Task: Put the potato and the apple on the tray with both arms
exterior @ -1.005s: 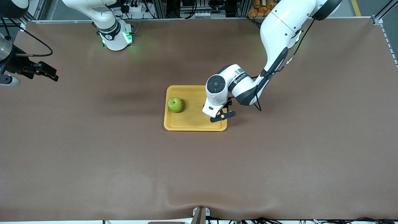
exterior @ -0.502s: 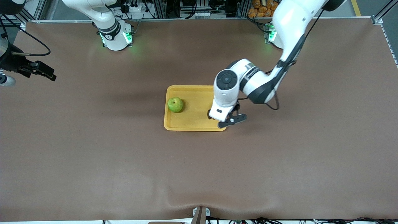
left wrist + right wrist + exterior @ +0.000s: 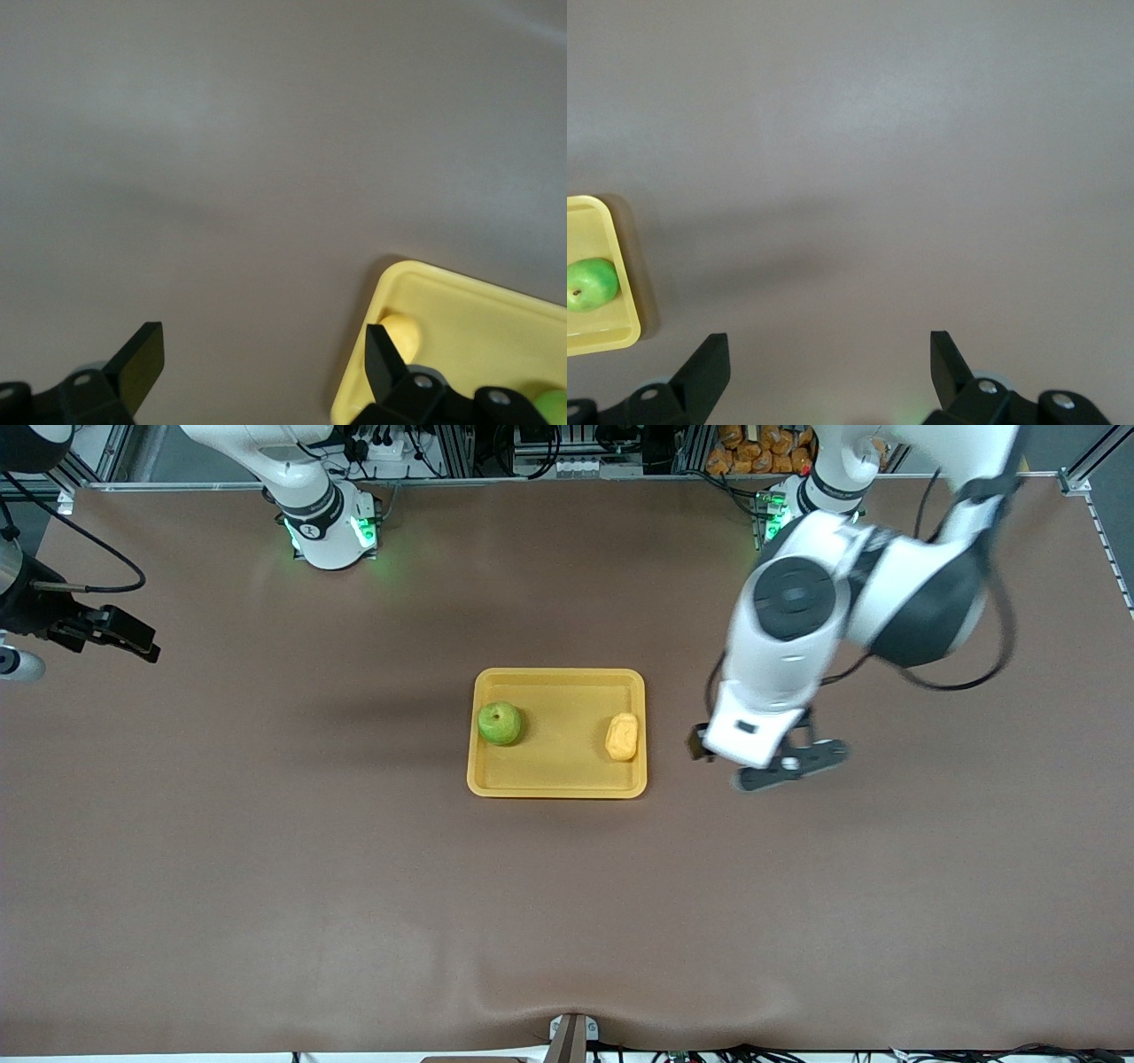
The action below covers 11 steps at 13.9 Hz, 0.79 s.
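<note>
The yellow tray (image 3: 558,766) lies mid-table. The green apple (image 3: 500,723) sits in it at the right arm's end. The yellow-orange potato (image 3: 622,737) lies in it by the rim at the left arm's end. My left gripper (image 3: 755,765) is open and empty, raised over bare table beside the tray, toward the left arm's end. Its wrist view shows the open gripper (image 3: 261,363), the tray's corner (image 3: 478,310), the potato (image 3: 400,333) and a bit of apple (image 3: 554,407). My right gripper (image 3: 133,636) waits open at the right arm's end of the table; its wrist view (image 3: 828,363) shows the tray (image 3: 627,266) and apple (image 3: 589,283).
The brown table mat (image 3: 567,903) stretches wide around the tray. The arm bases (image 3: 328,531) stand along the table's edge farthest from the front camera, with cables and orange items (image 3: 744,452) past that edge.
The left gripper has left the potato on the tray, then risen and swung off the tray toward the left arm's end. The right arm has barely moved.
</note>
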### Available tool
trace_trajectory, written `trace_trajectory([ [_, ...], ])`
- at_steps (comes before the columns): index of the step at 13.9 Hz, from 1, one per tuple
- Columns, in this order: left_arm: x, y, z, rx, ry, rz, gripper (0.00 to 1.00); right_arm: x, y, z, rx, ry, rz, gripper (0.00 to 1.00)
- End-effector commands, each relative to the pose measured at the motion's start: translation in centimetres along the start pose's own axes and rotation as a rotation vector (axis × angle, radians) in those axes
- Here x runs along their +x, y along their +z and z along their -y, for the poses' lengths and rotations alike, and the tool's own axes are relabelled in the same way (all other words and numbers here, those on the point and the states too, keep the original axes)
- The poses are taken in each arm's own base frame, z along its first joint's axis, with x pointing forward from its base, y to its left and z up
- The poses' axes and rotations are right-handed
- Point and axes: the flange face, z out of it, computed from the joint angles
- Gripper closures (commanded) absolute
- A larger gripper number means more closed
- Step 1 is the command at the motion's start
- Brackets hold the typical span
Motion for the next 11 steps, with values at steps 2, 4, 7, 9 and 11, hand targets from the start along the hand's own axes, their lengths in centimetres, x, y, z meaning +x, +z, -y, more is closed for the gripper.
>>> trace_trajectory([
  [2, 1.2, -5.4, 7.4, -0.031, 0.056, -0.003, 0.00, 1.3, -1.0, 0.4, -0.002, 0.007, 0.009, 0.00],
  [4, 1.4, -7.5, 10.5, -0.039, 0.061, -0.007, 0.00, 1.7, -0.6, 0.2, 0.001, 0.011, 0.019, 0.00],
  [7, 1.8, -9.1, 14.0, -0.028, 0.111, -0.014, 0.00, 1.6, -0.2, 0.2, 0.013, 0.022, 0.036, 0.00],
  [9, 2.1, -10.4, 16.7, -0.064, 0.150, -0.021, 0.00, 1.5, -0.4, 0.4, 0.062, 0.025, 0.029, 0.00],
  [11, 1.7, -11.2, 19.6, -0.069, 0.205, -0.012, 0.00, 1.5, -0.6, -0.1, 0.124, 0.041, 0.033, 0.00],
])
